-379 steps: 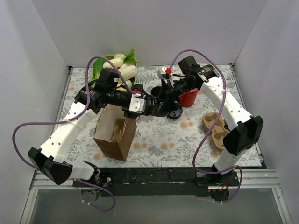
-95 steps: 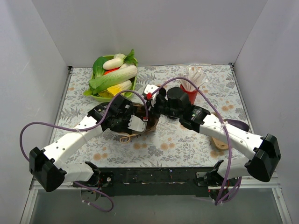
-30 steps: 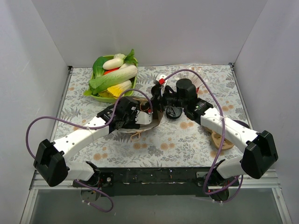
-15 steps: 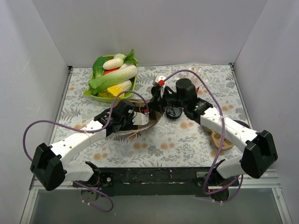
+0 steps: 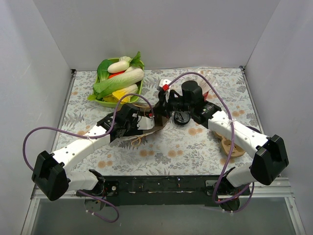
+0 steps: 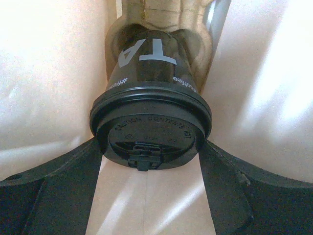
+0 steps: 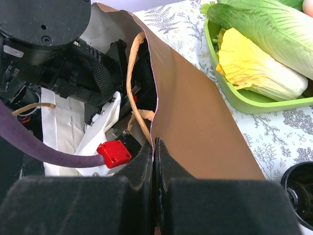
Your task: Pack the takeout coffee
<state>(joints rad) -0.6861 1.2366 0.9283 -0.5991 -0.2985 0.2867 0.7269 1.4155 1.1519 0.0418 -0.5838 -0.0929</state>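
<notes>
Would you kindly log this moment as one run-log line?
left end effector: closed on takeout coffee, inside paper bag | right end effector: pinching bag rim

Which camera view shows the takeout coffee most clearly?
The left wrist view: the takeout coffee fills it, lid facing the camera, between the jaws of the left gripper. The right wrist view shows only the paper bag around it; in the top view that bag hides the cup.

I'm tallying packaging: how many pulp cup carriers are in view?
2 carriers: one inside the paper bag, holding the takeout coffee; the other on the table, partly under the right arm. More may be hidden.
</notes>
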